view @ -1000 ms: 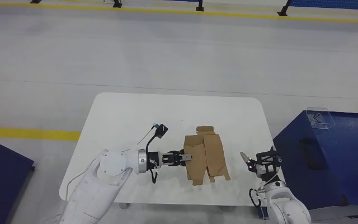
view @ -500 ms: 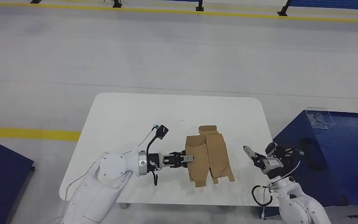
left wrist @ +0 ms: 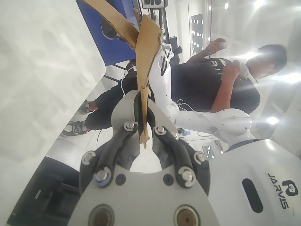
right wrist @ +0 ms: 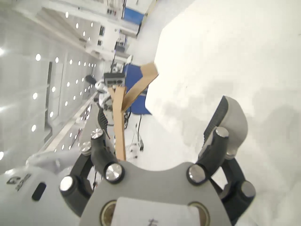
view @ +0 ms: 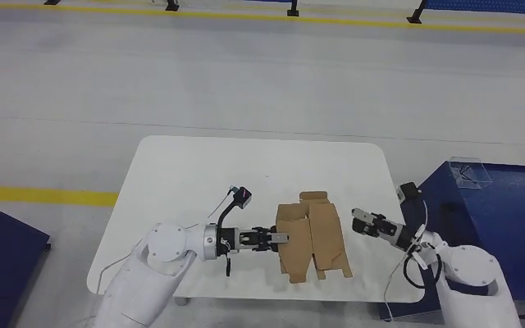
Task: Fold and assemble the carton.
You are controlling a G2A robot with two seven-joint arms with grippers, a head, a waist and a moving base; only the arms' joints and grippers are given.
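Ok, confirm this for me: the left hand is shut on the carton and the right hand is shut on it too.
Not quite. The right hand is open and off the carton; the right wrist view shows its fingers spread, gripping nothing. The left hand is shut on the carton, as you said.

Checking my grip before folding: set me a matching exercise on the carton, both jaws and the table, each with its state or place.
Things: 1 flat brown cardboard carton; 2 left jaws; 3 right jaws; 4 white rounded-corner table.
States: A open, beside the carton; B shut on cardboard; C under the carton; D gripped at one edge, between both arms.
Pairs: 1-D, 2-B, 3-A, 4-C.
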